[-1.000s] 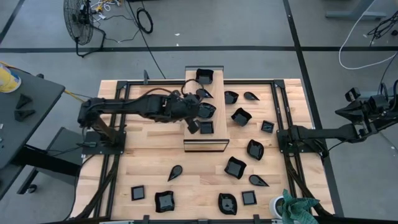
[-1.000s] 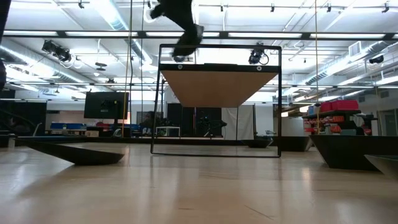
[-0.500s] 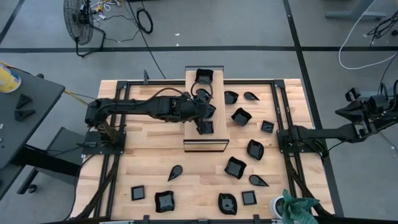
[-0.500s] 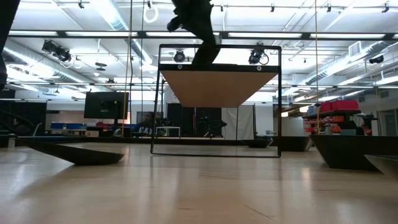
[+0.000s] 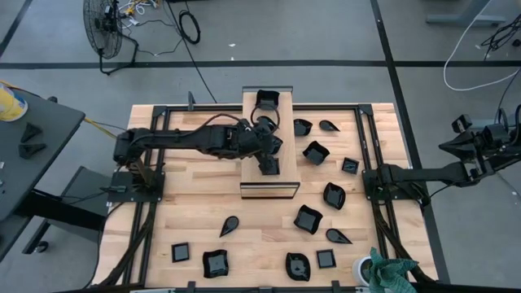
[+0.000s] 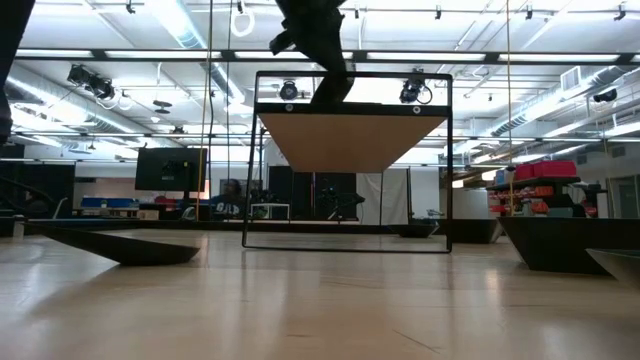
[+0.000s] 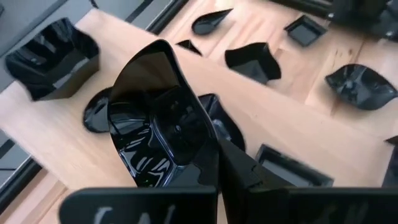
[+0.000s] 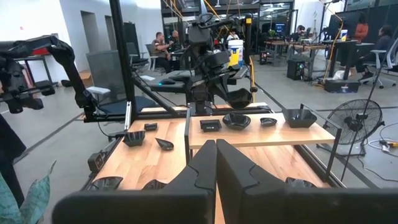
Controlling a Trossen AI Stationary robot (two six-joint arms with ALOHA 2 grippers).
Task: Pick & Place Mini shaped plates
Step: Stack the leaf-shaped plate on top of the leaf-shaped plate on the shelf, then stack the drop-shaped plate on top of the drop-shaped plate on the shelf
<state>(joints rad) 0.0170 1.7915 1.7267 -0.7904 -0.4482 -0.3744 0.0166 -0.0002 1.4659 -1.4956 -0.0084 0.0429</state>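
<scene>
Above a raised light wooden board (image 5: 254,181), my left gripper (image 5: 266,160) (image 7: 214,163) is shut on a glossy black mini plate (image 7: 155,115) (image 8: 240,98). Several other black plates lie on the board: a wavy square one (image 5: 267,99) (image 7: 53,57), a small square one (image 7: 289,168) and others under the arm. More of them lie scattered on the table, such as a wavy one (image 5: 315,152) and a leaf-shaped one (image 5: 229,225). My right gripper (image 8: 216,163) is shut on nothing; it waits level at the table's right edge. My left gripper pinches the plate's rim (image 7: 202,163) between its two fingers, at the edge nearest the wrist. The fingers slant down from the table's left side. The plate stands tilted on edge, hollow side toward the wrist camera, just above the board; whether it touches the board I cannot tell.
The board stands on a black frame (image 6: 348,240) above the table top. Black rails (image 5: 365,163) run along the table's left and right sides. A white pot with a green plant sits at the near right corner. People sit in the room beyond.
My left gripper has carried the plate from the board's left edge toward the table's right, over the middle of the board, and has sunk a little. It has stayed shut on the plate. Most of the move came early; lately it has barely shifted.
</scene>
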